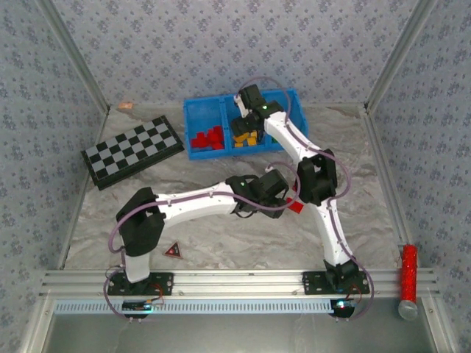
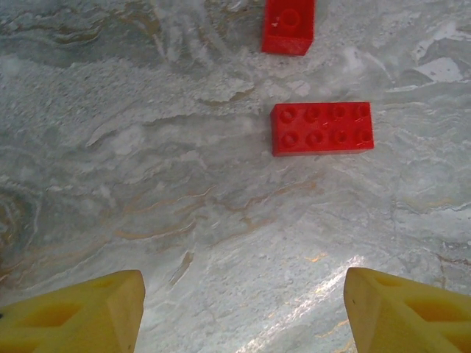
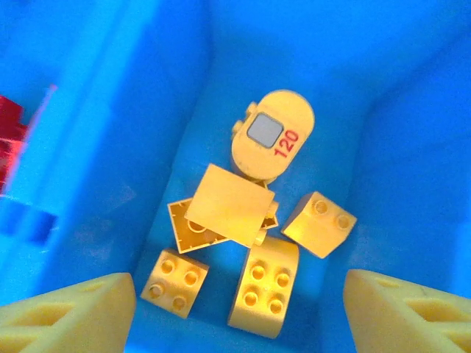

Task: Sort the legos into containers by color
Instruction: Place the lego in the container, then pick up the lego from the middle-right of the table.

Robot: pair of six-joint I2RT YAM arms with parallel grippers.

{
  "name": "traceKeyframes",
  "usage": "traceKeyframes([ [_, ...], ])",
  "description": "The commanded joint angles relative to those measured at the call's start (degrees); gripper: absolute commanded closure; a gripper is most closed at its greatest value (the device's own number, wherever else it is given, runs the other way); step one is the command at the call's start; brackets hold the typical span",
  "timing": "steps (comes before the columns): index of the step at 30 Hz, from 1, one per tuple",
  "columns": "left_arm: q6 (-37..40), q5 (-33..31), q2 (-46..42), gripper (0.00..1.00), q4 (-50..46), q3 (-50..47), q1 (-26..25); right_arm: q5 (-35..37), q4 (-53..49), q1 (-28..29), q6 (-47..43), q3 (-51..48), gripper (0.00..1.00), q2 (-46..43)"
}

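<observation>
Bright, even light with soft shadows. Glare streaks the worktop (image 2: pixel 324 283) just below the red brick (image 2: pixel 321 129); edges look slightly soft.

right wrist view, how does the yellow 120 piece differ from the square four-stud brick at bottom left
The 120 piece has a rounded outline; the four-stud brick is square. The 120 piece shows a grey square and red numerals on its face; the four-stud brick is plain, studs up. Both are yellow and lie in the same compartment of the blue tray.
</observation>
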Motion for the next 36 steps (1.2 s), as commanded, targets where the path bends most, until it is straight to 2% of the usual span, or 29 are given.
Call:
traceKeyframes([
  [1,3.7,-0.9,0.7,0.28,4.6,-0.8,-1.0,-3.4,-2.1,-0.1,-0.5,2.1,0.22,-5.9],
  [12,7.0,-1.2,8.6,0.28,7.5,6.3,-1.1,-5.5,-4.4,-1.8,-0.1,-1.4,0.17,-19.7],
  [16,7.4,-0.6,12.2,0.28,8.0,10.5,-1.1,-5.5,-2.9,-2.2,-0.8,-7.6,0.10,-27.5],
  [23,8.5,-0.3,18.9,0.28,7.8,17.9,-1.0,-5.9,-4.5,-2.3,0.2,-15.7,0.07,-36.9],
  [30,7.0,-6.1,25.9,0.29,4.8,25.5,-0.8,-5.2,-0.6,-2.6,3.2,-28.7,0.02,-48.3],
  [36,7.0,-7.1,31.5,0.30,3.2,32.8,-0.1,-4.7,3.3,-3.4,5.8,-40.2,0.01,-57.2],
])
